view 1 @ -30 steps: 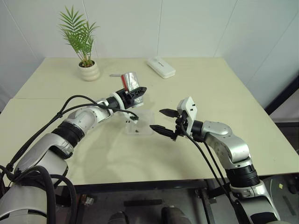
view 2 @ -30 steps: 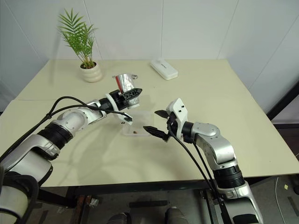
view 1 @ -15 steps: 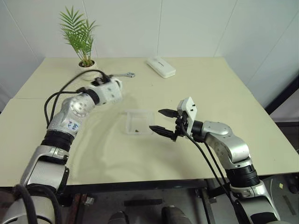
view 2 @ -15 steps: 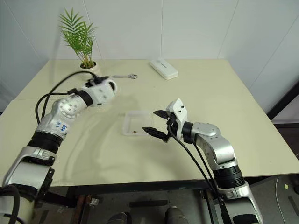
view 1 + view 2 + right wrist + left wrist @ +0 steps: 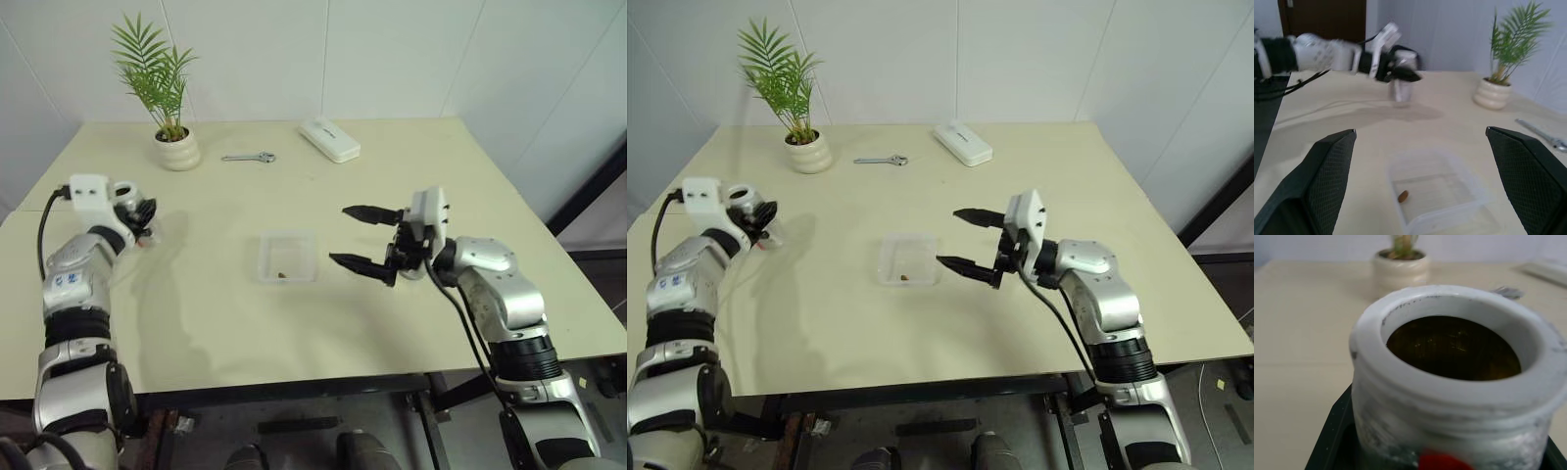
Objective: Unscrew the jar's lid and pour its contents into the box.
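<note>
My right gripper (image 5: 364, 237) hangs above the table (image 5: 392, 323) with its two black fingers spread wide, and it holds nothing. Just in front of its fingertips lies the box (image 5: 286, 257), flat on the table, not touching the fingers. In the right wrist view I see one small brownish bit (image 5: 1403, 196) on the floor of the box; this is what I can see of the contents.

Well beyond the box from the right gripper, at the left edge of the table, my left gripper (image 5: 762, 217) is closed on the jar (image 5: 760, 225). The jar stands upright with its mouth open; its base looks on the table or just above it, I cannot tell which. In the left wrist view I look down into its pale threaded neck, with the red mark (image 5: 1442, 462) on its side between the fingers.

Far behind both grippers, near the wall, stand the plant pot (image 5: 178, 150), a small wrench (image 5: 249, 157) and the white case (image 5: 329, 139).
</note>
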You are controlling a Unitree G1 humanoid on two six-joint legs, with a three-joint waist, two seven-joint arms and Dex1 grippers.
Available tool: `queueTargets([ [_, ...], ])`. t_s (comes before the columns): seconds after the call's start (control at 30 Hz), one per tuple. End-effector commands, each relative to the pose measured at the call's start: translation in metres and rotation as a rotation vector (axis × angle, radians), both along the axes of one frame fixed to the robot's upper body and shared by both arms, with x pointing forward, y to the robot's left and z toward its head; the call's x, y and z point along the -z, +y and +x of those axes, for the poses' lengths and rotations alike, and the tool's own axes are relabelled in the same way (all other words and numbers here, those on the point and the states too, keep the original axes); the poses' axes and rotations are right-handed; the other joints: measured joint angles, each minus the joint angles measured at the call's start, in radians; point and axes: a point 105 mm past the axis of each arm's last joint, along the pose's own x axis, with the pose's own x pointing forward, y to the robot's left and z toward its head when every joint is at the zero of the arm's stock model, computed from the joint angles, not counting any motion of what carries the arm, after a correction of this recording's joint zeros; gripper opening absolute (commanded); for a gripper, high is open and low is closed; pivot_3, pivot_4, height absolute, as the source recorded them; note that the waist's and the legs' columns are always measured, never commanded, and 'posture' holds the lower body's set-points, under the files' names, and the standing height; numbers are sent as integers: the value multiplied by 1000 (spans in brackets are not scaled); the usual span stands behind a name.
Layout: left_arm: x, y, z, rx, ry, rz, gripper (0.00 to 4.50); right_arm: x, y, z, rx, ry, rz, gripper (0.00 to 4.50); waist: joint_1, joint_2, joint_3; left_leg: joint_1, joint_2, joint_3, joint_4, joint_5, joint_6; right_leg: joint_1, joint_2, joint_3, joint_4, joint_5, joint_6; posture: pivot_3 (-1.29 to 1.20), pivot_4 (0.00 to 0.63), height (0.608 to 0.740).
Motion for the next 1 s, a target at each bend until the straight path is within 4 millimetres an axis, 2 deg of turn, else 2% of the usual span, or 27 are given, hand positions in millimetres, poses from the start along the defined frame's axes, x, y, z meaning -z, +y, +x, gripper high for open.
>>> queueTargets([
  [0.03,-13,9,-9,-25,-101,71,2028,-4,-9,-3,16,-33,-25,4468,3,0,0,0,0,0,0,0,0,0,0,0,0,0,0,0,150,740],
  [0.13,-3,17,-14,-63,-125,63,2028,5,-15,-1,50,-32,-81,4468,14,0,0,0,0,0,0,0,0,0,0,0,-1,0,0,0,150,740],
  [0.37,11,13,-18,-27,-127,38,2028,5,-13,-3,47,-30,-83,4468,16,0,0,0,0,0,-1,0,-1,0,0,0,-1,0,0,0,150,740],
  [0.5,24,23,-26,-59,-118,-12,2028,4,-12,-3,46,-30,-83,4468,16,0,0,0,0,0,-1,-1,-1,0,0,0,-2,0,-1,0,150,740],
  [0.57,23,25,-26,-67,-121,-17,2762,4,-12,-3,43,-28,-85,4500,18,0,0,0,0,0,-1,-1,-1,0,0,0,-2,0,-1,0,150,740],
  [0.77,24,27,-29,-71,-115,-4,4489,4,-10,-2,33,-27,-84,4500,17,0,0,0,0,0,-1,-1,-1,0,0,0,-2,0,-1,0,150,740],
  [1.0,25,31,-44,-69,-97,98,4489,6,-5,-5,19,-22,-81,4500,15,0,0,0,0,1,-2,-1,-1,-1,0,0,-2,-1,-1,0,150,740],
])
